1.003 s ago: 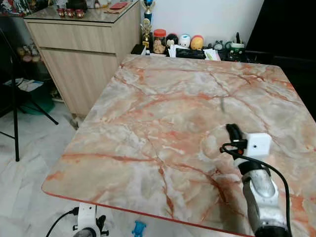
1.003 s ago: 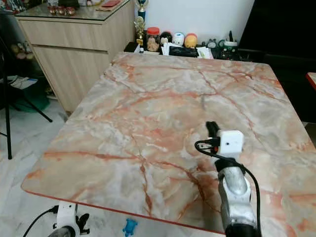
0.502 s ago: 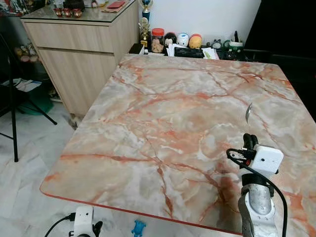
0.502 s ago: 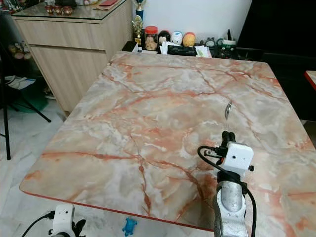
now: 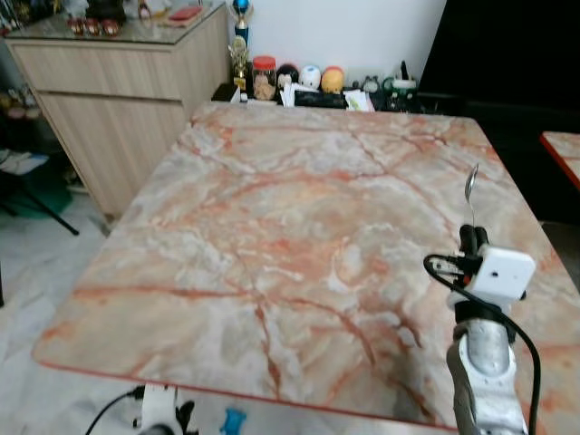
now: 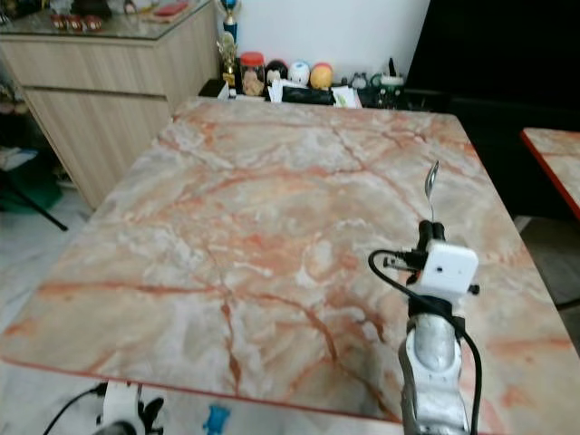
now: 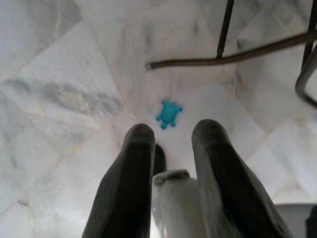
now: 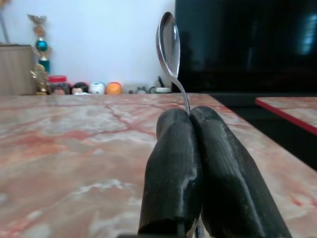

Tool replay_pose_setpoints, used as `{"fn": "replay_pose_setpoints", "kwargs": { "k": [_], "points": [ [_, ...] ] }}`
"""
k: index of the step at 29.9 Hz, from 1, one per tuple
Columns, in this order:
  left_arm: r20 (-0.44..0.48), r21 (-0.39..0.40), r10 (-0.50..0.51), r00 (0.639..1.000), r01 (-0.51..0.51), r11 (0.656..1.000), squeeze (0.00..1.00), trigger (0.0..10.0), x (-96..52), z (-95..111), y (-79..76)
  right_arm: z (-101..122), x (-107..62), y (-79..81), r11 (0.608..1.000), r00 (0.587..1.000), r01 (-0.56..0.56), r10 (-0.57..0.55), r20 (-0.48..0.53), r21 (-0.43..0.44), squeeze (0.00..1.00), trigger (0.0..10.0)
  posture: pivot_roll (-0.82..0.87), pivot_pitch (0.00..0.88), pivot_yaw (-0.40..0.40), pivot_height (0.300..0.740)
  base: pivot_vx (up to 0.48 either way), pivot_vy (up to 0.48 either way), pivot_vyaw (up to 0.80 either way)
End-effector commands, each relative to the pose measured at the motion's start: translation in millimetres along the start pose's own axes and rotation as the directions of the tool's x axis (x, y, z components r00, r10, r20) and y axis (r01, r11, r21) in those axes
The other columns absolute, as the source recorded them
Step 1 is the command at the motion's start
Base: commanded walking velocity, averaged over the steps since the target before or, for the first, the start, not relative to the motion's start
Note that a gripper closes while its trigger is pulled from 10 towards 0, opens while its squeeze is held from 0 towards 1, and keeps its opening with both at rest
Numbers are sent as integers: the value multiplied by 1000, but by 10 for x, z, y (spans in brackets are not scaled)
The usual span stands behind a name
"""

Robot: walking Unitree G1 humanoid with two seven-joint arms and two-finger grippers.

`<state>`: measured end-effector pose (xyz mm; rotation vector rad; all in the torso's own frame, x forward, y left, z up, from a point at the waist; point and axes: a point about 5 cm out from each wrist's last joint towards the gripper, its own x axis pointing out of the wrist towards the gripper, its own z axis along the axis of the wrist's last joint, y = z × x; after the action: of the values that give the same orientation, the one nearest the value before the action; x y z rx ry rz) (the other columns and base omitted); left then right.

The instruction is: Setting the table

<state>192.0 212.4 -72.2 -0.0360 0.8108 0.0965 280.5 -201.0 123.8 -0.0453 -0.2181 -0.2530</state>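
Observation:
My right gripper [image 5: 468, 237] hovers over the right side of the marble table [image 5: 272, 227], shut on the handle of a silver spoon [image 5: 471, 186]. The spoon stands upright, its bowl [image 8: 168, 37] well above the fingertips [image 8: 173, 119]. Between the table's near edge and the floor hangs my left arm, and its gripper [image 7: 173, 134] is open, pointing down at the white floor tiles with nothing gripped.
A wooden sideboard [image 5: 118, 91] stands at the back left. A jar [image 5: 264, 78], round toys and a trophy [image 5: 239, 41] line the far side. Another red-edged table [image 5: 564, 149] is on the right. A blue toy [image 7: 169, 113] and chair legs [image 7: 233, 52] are on the floor.
The view has turned to the right. My right gripper has moved toward the table's right side, and the spoon now stands upright above the fingers.

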Motion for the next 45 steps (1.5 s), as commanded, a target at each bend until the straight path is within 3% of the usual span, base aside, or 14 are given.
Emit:
{"fn": "replay_pose_setpoints", "kwargs": {
  "k": [1, 15, 45],
  "points": [
    [9, 1, -1, 1000, 1, 1000, 0, 10000, 11, 32, -20, 26, 8, -49, 1000, 1000, 7, -7, -1, -7, 0, 10000, 57, 0, -33, 740, 0, -322, -800],
    [14, -14, -1, 1000, 1, 1000, 0, 10000, 16, 37, -57, 121, 61, 38, 999, 999, -29, 30, 32, -30, 0, 10000, 46, 0, -39, 740, 0, -321, -57],
    [14, -13, -4, 1000, 4, 1000, 0, 10000, 25, 51, -87, 248, 116, 28, 999, 997, -19, 21, 70, -39, 0, 10000, 27, 0, -33, 740, 0, -320, 0]
  ]
}}
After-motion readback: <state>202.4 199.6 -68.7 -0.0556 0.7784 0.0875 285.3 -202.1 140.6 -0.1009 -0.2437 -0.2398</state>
